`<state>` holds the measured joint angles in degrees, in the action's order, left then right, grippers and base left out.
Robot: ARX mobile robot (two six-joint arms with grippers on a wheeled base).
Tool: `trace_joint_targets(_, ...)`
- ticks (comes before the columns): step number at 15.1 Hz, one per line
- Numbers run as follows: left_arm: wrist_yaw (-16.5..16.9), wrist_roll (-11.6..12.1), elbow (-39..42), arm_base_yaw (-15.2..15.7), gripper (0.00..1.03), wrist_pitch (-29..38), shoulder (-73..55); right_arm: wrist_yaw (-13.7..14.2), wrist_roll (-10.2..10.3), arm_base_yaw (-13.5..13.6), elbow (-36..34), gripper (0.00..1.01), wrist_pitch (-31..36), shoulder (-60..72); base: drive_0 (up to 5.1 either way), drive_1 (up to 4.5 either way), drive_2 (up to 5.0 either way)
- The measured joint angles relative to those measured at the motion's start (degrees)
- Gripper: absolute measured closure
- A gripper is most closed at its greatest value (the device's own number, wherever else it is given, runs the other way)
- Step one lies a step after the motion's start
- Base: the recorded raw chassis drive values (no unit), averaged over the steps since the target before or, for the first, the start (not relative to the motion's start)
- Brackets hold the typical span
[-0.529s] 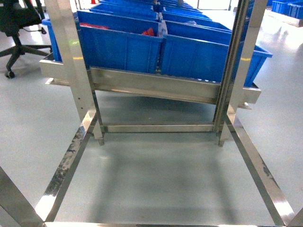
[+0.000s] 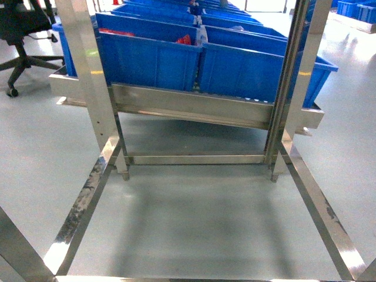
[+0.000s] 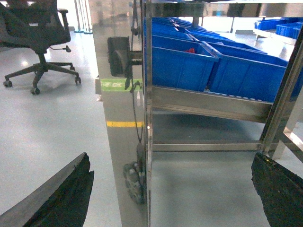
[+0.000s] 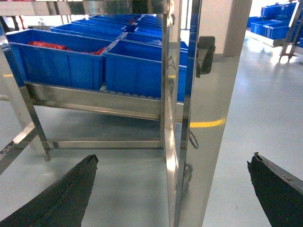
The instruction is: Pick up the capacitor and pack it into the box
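No capacitor shows in any view. In the left wrist view my left gripper [image 3: 170, 189] hangs open above the grey floor, its dark fingers [image 3: 61, 198] far apart with nothing between them, right in front of a steel post [image 3: 120, 142]. My right gripper [image 4: 173, 189] is likewise open and empty in the right wrist view, a steel post [image 4: 208, 142] standing beyond its fingers. Neither gripper appears in the head view.
Large blue plastic bins [image 2: 235, 64] sit in rows on a low steel rack [image 2: 194, 108]; some hold red items [image 2: 185, 40]. Steel frame rails [image 2: 82, 205] run along the floor on both sides. An office chair [image 3: 35, 42] stands at the far left.
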<state>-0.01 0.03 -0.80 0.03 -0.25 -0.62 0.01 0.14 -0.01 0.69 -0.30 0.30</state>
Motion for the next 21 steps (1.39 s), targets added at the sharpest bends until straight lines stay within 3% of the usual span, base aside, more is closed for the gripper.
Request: trace_joint_targets(21,0.0,0.0,0.0,0.0,0.05,-0.1,0.0,0.0,0.0,0.0,0.0,0.03,0.0,0.0,0.0,0.0,0.0)
